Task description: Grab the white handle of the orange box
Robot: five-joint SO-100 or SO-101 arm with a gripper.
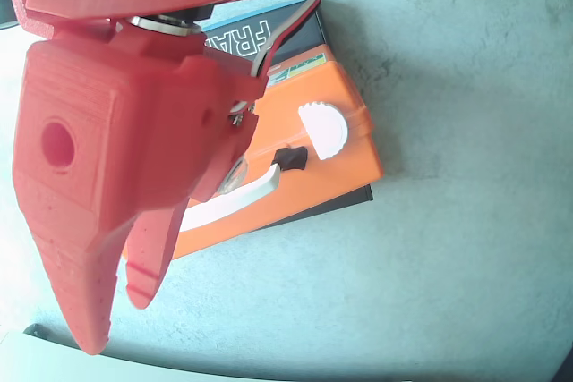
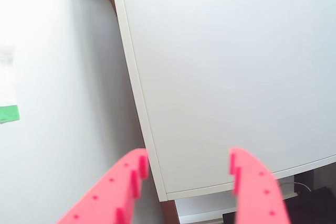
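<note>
In the overhead view the orange box (image 1: 315,96) lies on the grey table, on top of a flat black box with white lettering (image 1: 258,35). Its white handle (image 1: 243,198) runs along the near side, with a black mount (image 1: 292,159) at its right end. One round white latch (image 1: 324,129) shows. My red gripper (image 1: 115,324) is high up, close to the camera, and hides the box's left part and the handle's left end. Its fingers point down-left. In the wrist view the gripper (image 2: 188,161) is open and empty; the box is out of that view.
The grey table (image 1: 466,221) stretches to the right of and in front of the box. The wrist view faces a white cabinet panel (image 2: 226,77) and a pale wall with a green label (image 2: 8,114) at the left edge.
</note>
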